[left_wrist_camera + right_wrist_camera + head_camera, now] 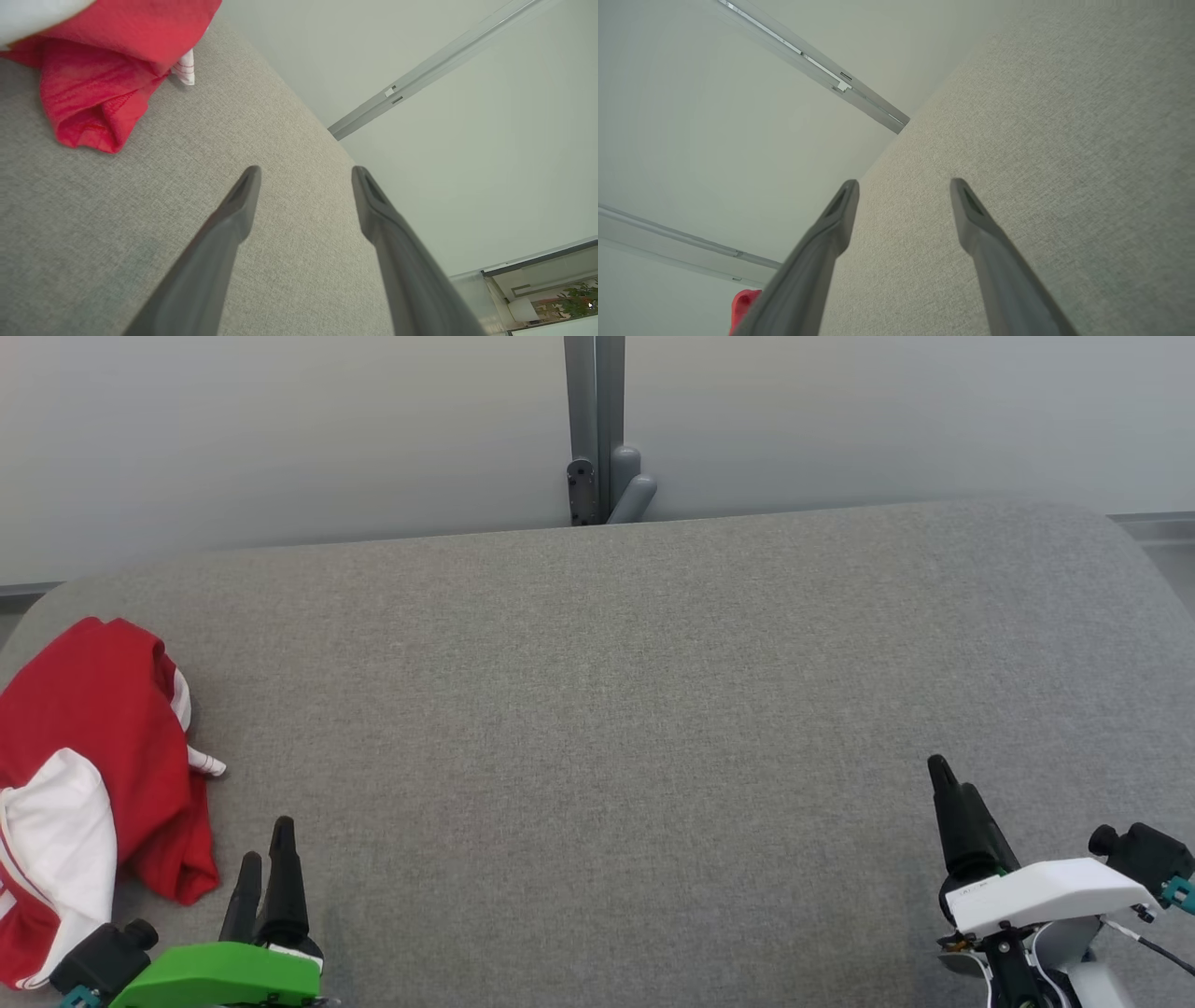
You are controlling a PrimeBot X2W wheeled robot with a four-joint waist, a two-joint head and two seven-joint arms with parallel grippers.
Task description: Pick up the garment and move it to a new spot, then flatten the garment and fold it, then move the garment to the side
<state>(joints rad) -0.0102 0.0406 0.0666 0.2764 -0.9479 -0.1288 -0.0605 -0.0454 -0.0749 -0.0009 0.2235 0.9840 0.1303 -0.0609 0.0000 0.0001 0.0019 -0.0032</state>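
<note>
Left pincer (266, 845) hangs released just right of the crumpled red-and-white garment (93, 709) at the bench (607, 709) near-left edge — your nearer arm for the pickup — while the right pincer (950, 777), also released, sits well apart.

Grey fabric-covered surface (653, 691) — a crumpled red-and-white garment (93, 719) lies at its left end.

Grey fabric surface (653, 709) with rounded far corners — behind it a pale wall (280, 429) and 1 grey post (594, 420).
</note>
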